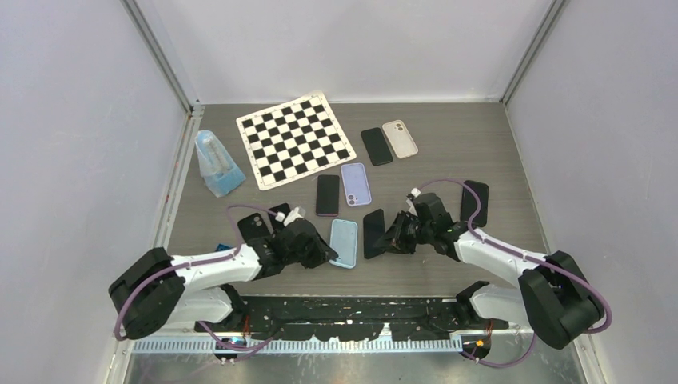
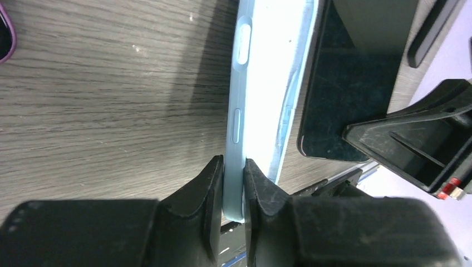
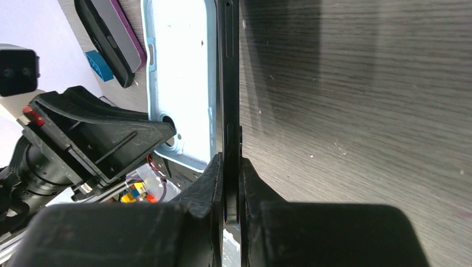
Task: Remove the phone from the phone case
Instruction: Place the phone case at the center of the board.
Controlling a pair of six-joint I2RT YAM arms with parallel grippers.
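Note:
A light blue phone case (image 1: 344, 242) is held above the wood table, its hollow side up in the right wrist view (image 3: 181, 78). A black phone (image 1: 373, 233) sits just right of it, outside the case. My left gripper (image 1: 326, 254) is shut on the case's near left rim (image 2: 261, 83), jaws pinching the wall (image 2: 234, 178). My right gripper (image 1: 392, 238) is shut on the black phone's edge (image 3: 229, 83), fingers either side of it (image 3: 232, 178). The phone also shows in the left wrist view (image 2: 345, 94).
A chessboard mat (image 1: 294, 138) and a blue clear container (image 1: 216, 164) lie at the back left. Other phones and cases lie around: black (image 1: 376, 146), beige (image 1: 400, 138), lavender (image 1: 356, 183), dark purple-edged (image 1: 328, 194), black at right (image 1: 474, 202), black near my left arm (image 1: 260, 228).

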